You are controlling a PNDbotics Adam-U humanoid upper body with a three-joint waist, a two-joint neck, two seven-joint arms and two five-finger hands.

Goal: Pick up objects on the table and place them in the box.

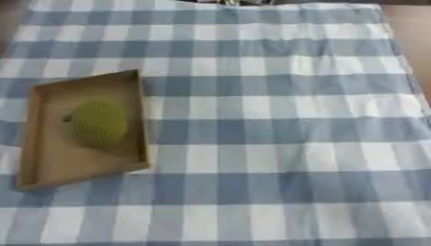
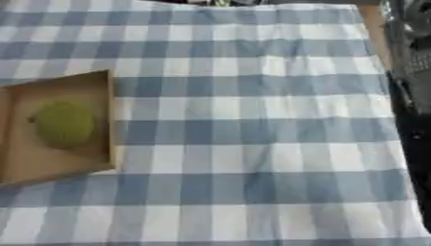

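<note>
Black-and-silver robot hand, left or right: one is seen at the right edge of the right eye view, but the state of either cannot be told. Cardboard box, shallow and open-topped, is set at the left of the tabletop, slightly askew. Green, rounded, finely textured object is lodged inside the box, toward its right wall. Blue-and-white checked cloth is spread over the tabletop beneath the box.
</note>
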